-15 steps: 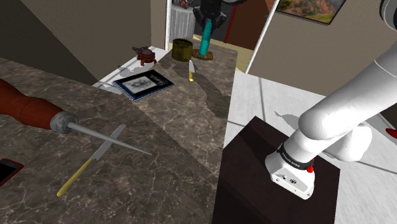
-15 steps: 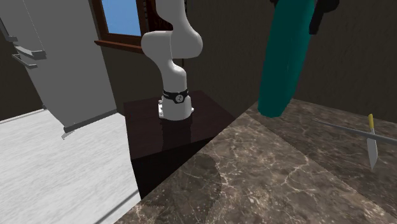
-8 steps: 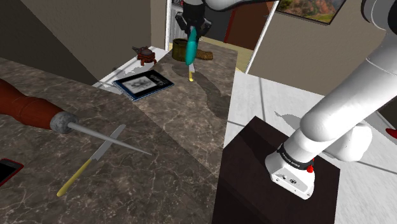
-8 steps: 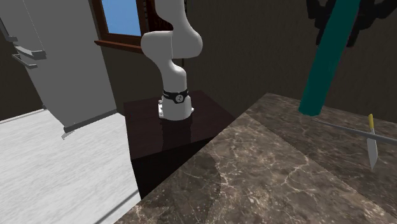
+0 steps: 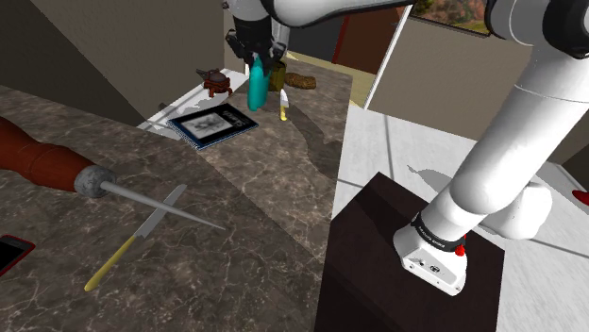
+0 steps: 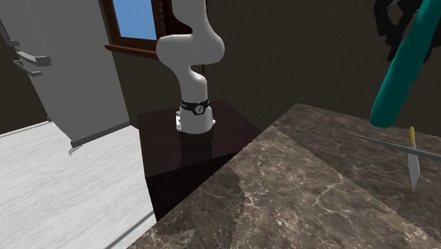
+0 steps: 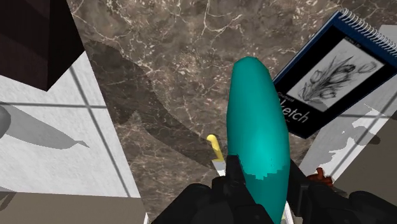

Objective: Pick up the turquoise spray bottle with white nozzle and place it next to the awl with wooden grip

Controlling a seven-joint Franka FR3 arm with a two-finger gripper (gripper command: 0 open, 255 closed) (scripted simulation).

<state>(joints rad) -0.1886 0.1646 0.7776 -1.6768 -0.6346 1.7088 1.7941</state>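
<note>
My gripper [image 5: 254, 57] is shut on a turquoise spray bottle [image 5: 256, 83] and holds it in the air over the far end of the marble counter [image 5: 274, 179]. The bottle hangs bottom end down, above the sketchbook's corner. In the wrist view the bottle [image 7: 257, 143] runs out from between my black fingers [image 7: 235, 179]. Its nozzle is hidden in the hand. The awl [image 5: 57, 162], with a brown wooden grip and a long grey spike, lies near the shoulder view's left edge, far from the bottle. In the second exterior view the bottle [image 6: 403, 71] hangs tilted above the awl's spike [image 6: 381, 143].
A yellow-handled knife [image 5: 132, 240] lies across the awl's spike. A sketchbook [image 5: 214, 123], a small yellow-handled knife [image 5: 283, 106], a brown cup [image 5: 277, 74] and a small red-brown object [image 5: 217, 80] sit at the counter's far end. A red phone [image 5: 11, 253] lies at the left edge. The dark stand [image 5: 378, 273] is beside the counter.
The gripper has carried the bottle toward the shoulder view's left, from near the brown cup to above the sketchbook's corner. In the second exterior view it has moved right.
</note>
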